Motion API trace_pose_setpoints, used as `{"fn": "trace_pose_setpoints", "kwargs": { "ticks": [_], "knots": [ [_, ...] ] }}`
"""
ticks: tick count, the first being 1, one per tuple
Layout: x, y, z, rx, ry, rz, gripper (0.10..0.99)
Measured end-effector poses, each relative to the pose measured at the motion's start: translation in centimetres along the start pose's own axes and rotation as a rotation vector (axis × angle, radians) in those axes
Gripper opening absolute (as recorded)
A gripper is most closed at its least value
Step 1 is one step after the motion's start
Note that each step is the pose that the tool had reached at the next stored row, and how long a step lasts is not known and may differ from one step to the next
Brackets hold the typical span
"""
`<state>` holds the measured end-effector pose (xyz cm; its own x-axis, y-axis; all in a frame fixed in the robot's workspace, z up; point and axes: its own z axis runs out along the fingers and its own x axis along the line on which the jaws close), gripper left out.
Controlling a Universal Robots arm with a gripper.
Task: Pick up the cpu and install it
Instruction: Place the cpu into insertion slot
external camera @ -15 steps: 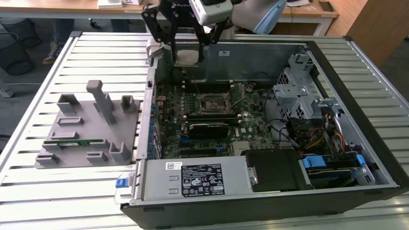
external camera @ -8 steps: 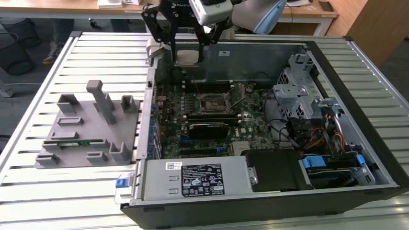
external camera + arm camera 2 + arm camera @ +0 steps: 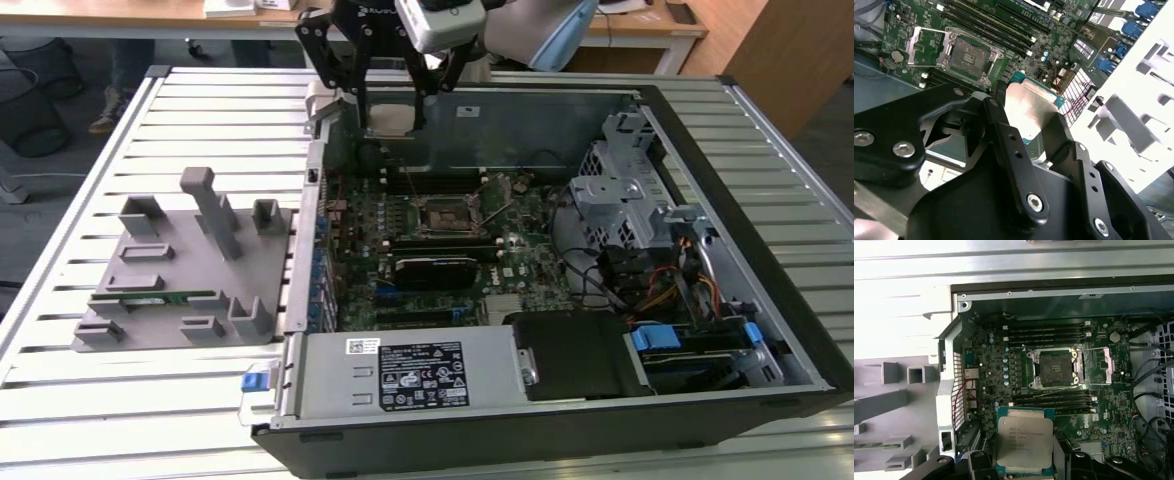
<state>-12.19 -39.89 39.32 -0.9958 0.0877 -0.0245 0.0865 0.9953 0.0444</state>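
My gripper (image 3: 391, 125) is shut on the cpu (image 3: 391, 117), a flat square chip with a silvery top. It hangs in the air above the far corner of the open computer case, on the exterior view's left. Both wrist views show the cpu (image 3: 1031, 107) (image 3: 1024, 437) clamped between the black fingers (image 3: 1004, 130). The motherboard socket (image 3: 441, 217) (image 3: 1054, 369) (image 3: 966, 54) lies open below, its metal frame folded back and nothing in it. The chip is well above the board and off to the side of the socket.
A grey holder block (image 3: 174, 270) with upright posts sits on the slatted table to the exterior view's left of the case and carries a green memory stick (image 3: 154, 297). Inside the case are a power supply (image 3: 400, 375), a metal drive cage (image 3: 627, 190) and loose cables (image 3: 667, 290).
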Motion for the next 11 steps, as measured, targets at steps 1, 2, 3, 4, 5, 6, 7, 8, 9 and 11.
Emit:
{"fn": "trace_pose_setpoints", "kwargs": {
  "ticks": [1, 2, 3, 4, 5, 6, 7, 8, 9, 11],
  "knots": [
    [0.0, 0.0, 0.01, 0.0, -0.0008, 0.018, 0.533],
    [0.0, 0.0, 0.03, 0.001, -0.0016, 0.037, 0.533],
    [0.0, 0.0, 0.05, 0.001, -0.0024, 0.055, 0.533],
    [0.01, 0.0, 0.07, 0.002, -0.0032, 0.074, 0.533],
    [0.01, 0.0, 0.1, 0.002, -0.0041, 0.091, 0.533],
    [0.01, 0.0, 0.13, 0.003, -0.0049, 0.11, 0.533],
    [0.01, -0.01, 0.16, 0.003, -0.0056, 0.127, 0.533],
    [0.01, -0.01, 0.19, 0.004, -0.0065, 0.145, 0.533],
    [0.01, 0.0, 0.23, 0.005, -0.0072, 0.158, 0.533],
    [-0.05, 0.06, 0.29, 0.009, -0.0086, 0.172, 0.533]
  ]
}}
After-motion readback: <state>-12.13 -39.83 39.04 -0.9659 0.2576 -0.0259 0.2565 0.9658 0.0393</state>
